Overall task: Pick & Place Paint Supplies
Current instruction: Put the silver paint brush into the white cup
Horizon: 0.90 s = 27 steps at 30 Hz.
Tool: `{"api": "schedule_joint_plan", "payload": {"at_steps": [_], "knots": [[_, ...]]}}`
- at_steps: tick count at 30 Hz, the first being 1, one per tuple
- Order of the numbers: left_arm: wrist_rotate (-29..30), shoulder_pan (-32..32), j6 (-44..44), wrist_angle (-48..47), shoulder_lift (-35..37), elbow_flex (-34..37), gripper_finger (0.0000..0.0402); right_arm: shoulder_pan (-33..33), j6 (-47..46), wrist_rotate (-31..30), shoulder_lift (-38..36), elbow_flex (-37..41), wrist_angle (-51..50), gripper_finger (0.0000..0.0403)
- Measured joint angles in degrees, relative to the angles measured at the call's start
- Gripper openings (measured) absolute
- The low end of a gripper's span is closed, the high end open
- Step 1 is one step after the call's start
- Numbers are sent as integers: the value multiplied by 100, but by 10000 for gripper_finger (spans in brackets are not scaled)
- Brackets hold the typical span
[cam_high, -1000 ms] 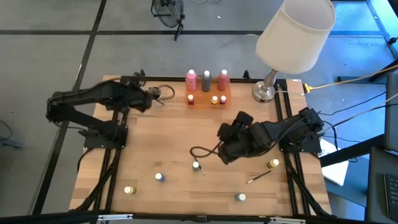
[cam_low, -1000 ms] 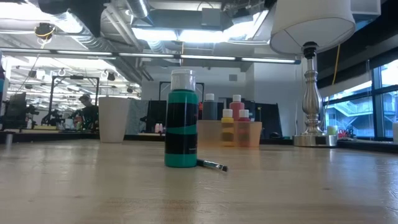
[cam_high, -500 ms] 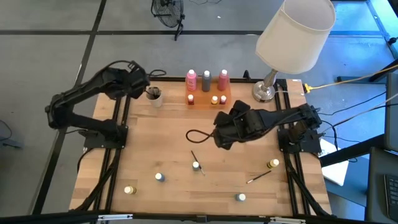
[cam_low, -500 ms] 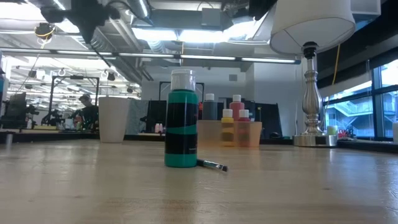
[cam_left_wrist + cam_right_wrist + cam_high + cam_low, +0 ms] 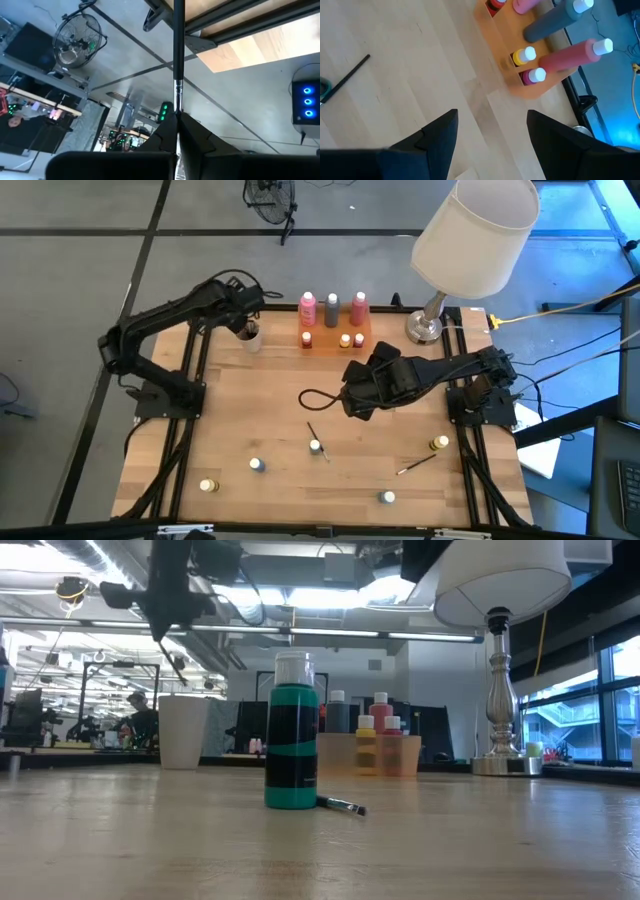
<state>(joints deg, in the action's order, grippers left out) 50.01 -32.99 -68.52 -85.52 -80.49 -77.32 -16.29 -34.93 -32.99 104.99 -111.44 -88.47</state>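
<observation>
- My left hand [image 5: 243, 308] is clenched on a thin brush [image 5: 178, 60], hanging just above the beige cup [image 5: 250, 335] at the table's [image 5: 250, 410] far left corner.
- If I come down off-centre, I judge the brush could catch the rim and tip the cup.
- My right hand [image 5: 357, 395] hovers mid-table, fingers spread, grasping nothing.
- Counted: three tall bottles [image 5: 332, 309] on the orange tray [image 5: 365, 333], two more brushes [image 5: 313, 431] lying loose, several small pots [image 5: 257, 465] scattered near me.
</observation>
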Motion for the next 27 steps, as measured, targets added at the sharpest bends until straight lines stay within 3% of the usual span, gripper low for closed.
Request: {"api": "schedule_joint_plan", "payload": {"at_steps": [12, 27], "knots": [[120, 213, 472, -200, -912, 0, 3, -47, -264, 15, 0, 66, -2, 240], [-102, 176, 1035, -190, -1320, -2, 11, -73, -473, 10, 0, 345, 87, 240]]}}
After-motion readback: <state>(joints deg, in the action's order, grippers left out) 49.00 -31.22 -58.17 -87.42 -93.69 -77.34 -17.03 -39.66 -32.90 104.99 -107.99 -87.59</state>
